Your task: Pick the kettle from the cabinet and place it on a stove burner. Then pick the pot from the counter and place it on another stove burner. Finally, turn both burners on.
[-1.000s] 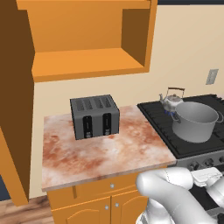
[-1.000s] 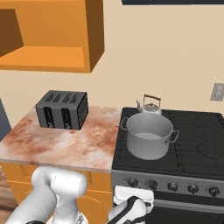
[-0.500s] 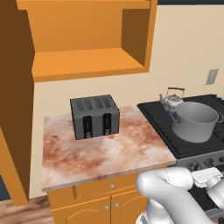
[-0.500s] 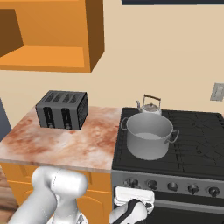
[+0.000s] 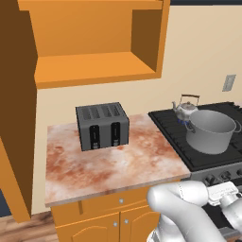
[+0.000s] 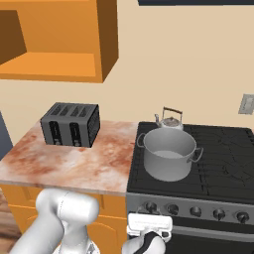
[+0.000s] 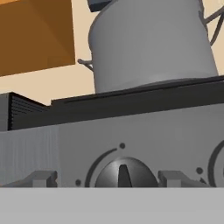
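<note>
Left base view: the pot (image 5: 211,131) sits on the front-left burner (image 5: 198,158), the kettle (image 5: 186,109) just behind it at 11 o'clock on the rear burner. The toaster (image 5: 102,125) stands on the counter (image 5: 108,163), at 9 o'clock from the stove. The gripper (image 5: 226,192) hangs low before the knob row at 5 o'clock.

Right base view: the gripper (image 6: 149,224) faces the left-most knob (image 6: 149,208), under the pot (image 6: 169,154); the kettle (image 6: 169,119) is at 12 o'clock behind it.

Hand view: the knob (image 7: 124,173) lies between the fingertips (image 7: 41,178), which stand wide at 9 and 3 o'clock, clear of it. The pot (image 7: 151,43) looms at 12 o'clock.

I judge the knob stiff, hard and smooth: pinch its rim squarely on both flanks, firmly, then twist, or the jaws may slip.

Against the picture 1 second back, pot, kettle and toaster lie unchanged; the gripper sits about as high before the panel.
</note>
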